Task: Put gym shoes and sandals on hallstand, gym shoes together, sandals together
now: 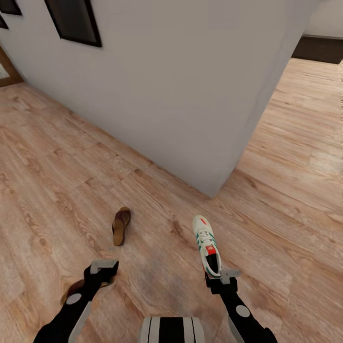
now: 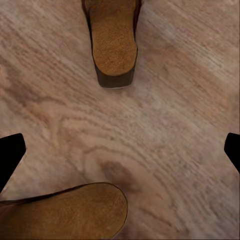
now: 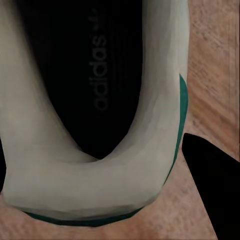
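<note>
Over the wood floor (image 1: 57, 157) I see my right gripper (image 1: 224, 277) at the heel of a white sneaker (image 1: 206, 245); whether it grips, I cannot tell. My left gripper (image 1: 102, 269) hangs spread wide above one brown sandal (image 2: 70, 212). The second sandal (image 1: 121, 225) lies just ahead, near the white wall (image 1: 181, 90).

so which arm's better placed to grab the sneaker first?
Right. The right gripper sits at the heel of the gym shoe, its collar between the open fingers. The left gripper hangs open over bare corridor floor, a sandal ahead, another near its base.
</note>
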